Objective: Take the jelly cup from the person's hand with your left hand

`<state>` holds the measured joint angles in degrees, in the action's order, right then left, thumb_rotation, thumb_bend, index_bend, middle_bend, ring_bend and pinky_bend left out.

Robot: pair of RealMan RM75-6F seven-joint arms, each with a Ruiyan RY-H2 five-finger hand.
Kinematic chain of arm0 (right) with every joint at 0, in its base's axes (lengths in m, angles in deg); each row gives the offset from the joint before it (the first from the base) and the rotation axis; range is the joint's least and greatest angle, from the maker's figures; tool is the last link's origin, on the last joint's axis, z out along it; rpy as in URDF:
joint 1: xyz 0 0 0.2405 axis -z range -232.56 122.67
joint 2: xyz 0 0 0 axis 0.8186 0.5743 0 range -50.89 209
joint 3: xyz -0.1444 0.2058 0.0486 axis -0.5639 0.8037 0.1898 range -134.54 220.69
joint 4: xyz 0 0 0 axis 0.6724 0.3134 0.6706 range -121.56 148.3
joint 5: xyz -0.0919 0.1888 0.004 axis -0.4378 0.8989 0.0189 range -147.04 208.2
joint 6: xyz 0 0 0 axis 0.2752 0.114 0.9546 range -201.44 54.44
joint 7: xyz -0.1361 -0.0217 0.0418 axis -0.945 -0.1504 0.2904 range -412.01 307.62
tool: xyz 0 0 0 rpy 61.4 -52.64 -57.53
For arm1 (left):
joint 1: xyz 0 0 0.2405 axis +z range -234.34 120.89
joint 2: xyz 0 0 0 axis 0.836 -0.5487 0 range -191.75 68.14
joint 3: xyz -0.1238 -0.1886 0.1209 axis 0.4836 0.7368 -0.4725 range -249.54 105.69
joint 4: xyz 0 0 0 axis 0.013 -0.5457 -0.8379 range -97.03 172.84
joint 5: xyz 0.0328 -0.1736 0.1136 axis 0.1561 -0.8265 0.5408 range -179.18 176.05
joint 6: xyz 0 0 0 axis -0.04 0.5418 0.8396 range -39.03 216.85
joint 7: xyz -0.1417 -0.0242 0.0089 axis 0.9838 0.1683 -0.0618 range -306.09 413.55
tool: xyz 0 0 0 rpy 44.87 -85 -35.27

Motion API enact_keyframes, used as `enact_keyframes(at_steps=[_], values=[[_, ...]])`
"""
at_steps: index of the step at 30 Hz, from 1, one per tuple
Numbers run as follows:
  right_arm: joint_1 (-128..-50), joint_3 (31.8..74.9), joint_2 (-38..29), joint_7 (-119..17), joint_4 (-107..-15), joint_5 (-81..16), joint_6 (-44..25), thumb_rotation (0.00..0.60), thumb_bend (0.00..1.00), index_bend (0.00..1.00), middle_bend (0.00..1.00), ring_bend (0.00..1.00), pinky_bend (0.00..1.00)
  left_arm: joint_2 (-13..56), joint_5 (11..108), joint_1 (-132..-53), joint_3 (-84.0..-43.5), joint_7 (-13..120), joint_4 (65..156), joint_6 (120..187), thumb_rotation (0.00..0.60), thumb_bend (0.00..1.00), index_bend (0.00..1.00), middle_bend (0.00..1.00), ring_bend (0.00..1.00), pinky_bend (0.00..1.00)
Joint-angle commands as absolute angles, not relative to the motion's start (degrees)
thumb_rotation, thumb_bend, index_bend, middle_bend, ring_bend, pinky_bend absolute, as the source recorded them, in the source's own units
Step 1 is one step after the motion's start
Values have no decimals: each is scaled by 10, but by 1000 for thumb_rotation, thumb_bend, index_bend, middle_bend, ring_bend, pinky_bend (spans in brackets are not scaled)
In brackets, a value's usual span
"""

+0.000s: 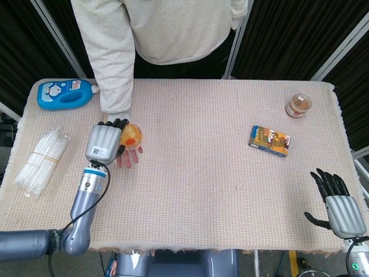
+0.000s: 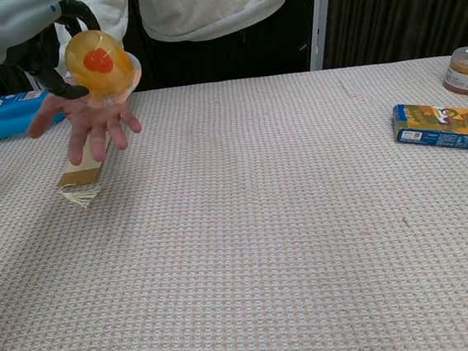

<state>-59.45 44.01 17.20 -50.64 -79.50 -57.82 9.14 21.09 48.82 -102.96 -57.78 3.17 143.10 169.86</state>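
In the head view, our left hand (image 1: pixel 104 143) sits at the left side of the woven beige worktop (image 1: pixel 196 173), its dark fingers wrapped round the side of the round, translucent orange jelly cup (image 1: pixel 132 135). The person's hand (image 1: pixel 128 156) lies palm-up directly beneath, fingers spread. Our right hand (image 1: pixel 337 206) rests at the near right corner, fingers apart and holding nothing. Elsewhere on the worktop are a blue plastic detergent bottle (image 1: pixel 65 94), a bundle of clear plastic straws (image 1: pixel 41 160), a small printed snack box (image 1: pixel 270 141) and a brown-filled lidded jar (image 1: pixel 298 105).

In the chest view, the jelly cup (image 2: pixel 101 65) is tilted with its domed base and red centre facing the camera, and it is gripped from the left by our left hand (image 2: pixel 25 34). The cup sits above the person's hand (image 2: pixel 86 123), and a gap shows between the cup's rim and the open palm. A thin tan strip (image 2: pixel 84 169) lies on the worktop below.

We judge that the grasp is made and the lift-away is in hand. The next move calls for drawing the cup clear of the person's palm. We should keep the grip firm but gentle, since the thin cup could slip or deform.
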Motion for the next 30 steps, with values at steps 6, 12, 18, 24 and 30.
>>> enact_keyframes(at_steps=[6,12,18,24,30], values=[[-594,440,172,-509,-796,-577,92,600,96,54,0,0,0,120,615,-948,-653,131,1537,1728,600,537,792,553,493,523],[-593,441,171,-517,-797,-577,94,600,97,55,0,0,0,59,706,-881,-745,197,1547,1735,600,537,797,557,494,523],[-592,442,169,-521,-800,-573,94,600,97,55,0,0,0,52,744,-843,-799,241,1490,1713,600,538,798,556,495,522],[-592,443,169,-522,-801,-572,95,600,97,55,0,0,0,109,724,-835,-801,233,1412,1662,600,537,792,549,492,518],[-592,444,170,-518,-800,-570,93,600,97,54,0,0,0,173,675,-839,-783,192,1350,1616,600,505,611,314,329,427]])
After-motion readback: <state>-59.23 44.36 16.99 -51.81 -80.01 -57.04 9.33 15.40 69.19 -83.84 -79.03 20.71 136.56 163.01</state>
